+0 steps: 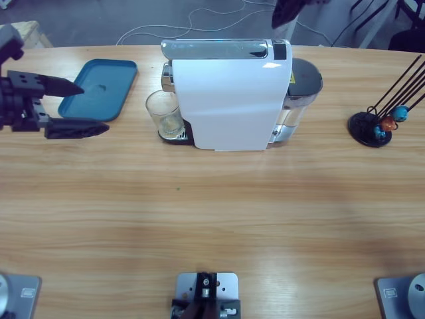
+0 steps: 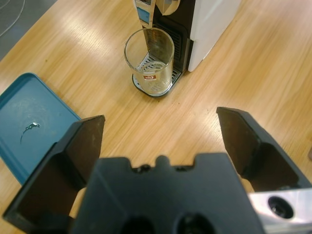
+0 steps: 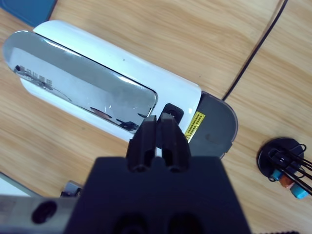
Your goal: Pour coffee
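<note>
The small clear glass cup point(image 1: 163, 114), empty, sits on the drip tray of the white coffee machine point(image 1: 232, 100). Left gripper point(image 2: 158, 131) is spread wide beside the blue tray point(image 1: 99, 88) and should approach level and centred. Right gripper point(image 3: 158, 134), pressed together, hovers above the machine's top.

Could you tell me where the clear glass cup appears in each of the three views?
High view: glass cup left of centre, at the white coffee machine's left end.
Left wrist view: top centre, on the drip tray.
Right wrist view: not in it.
Shared landmark: the coffee machine.
</note>
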Robot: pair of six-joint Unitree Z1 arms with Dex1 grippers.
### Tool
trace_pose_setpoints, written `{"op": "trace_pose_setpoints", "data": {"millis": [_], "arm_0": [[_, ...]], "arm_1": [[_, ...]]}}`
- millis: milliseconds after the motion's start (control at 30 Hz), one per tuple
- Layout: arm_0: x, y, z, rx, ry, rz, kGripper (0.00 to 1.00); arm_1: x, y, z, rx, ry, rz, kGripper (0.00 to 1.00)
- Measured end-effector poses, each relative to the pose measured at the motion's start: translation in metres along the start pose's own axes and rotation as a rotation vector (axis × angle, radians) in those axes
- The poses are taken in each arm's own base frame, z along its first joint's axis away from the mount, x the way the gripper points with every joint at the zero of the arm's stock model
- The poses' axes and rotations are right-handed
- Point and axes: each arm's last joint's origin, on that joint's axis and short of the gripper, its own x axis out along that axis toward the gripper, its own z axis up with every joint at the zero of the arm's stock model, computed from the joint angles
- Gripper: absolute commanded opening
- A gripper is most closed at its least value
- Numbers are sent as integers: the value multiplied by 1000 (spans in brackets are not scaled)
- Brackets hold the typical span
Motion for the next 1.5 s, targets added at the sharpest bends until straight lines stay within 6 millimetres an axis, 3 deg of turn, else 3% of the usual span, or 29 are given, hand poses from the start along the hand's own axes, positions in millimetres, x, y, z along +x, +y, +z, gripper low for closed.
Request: {"op": "trace_pose_setpoints", "data": {"millis": [1233, 1267, 1300, 1400, 1500], "arm_0": [[11, 2, -6, -6, 18, -7, 1000], [12, 1, -7, -6, 19, -7, 1000], [12, 1, -7, -7, 20, -7, 1000], [12, 1, -7, -5, 16, -6, 1000], [12, 1, -7, -4, 13, -5, 1000]], "arm_1": [[20, -4, -2, -16, 67, -47, 0], [20, -4, -2, -16, 67, -47, 696], [19, -4, -2, -16, 67, -47, 987], [14, -4, -2, -17, 49, -46, 1000], [-5, 3, -3, -32, 1, -33, 1000]]}}
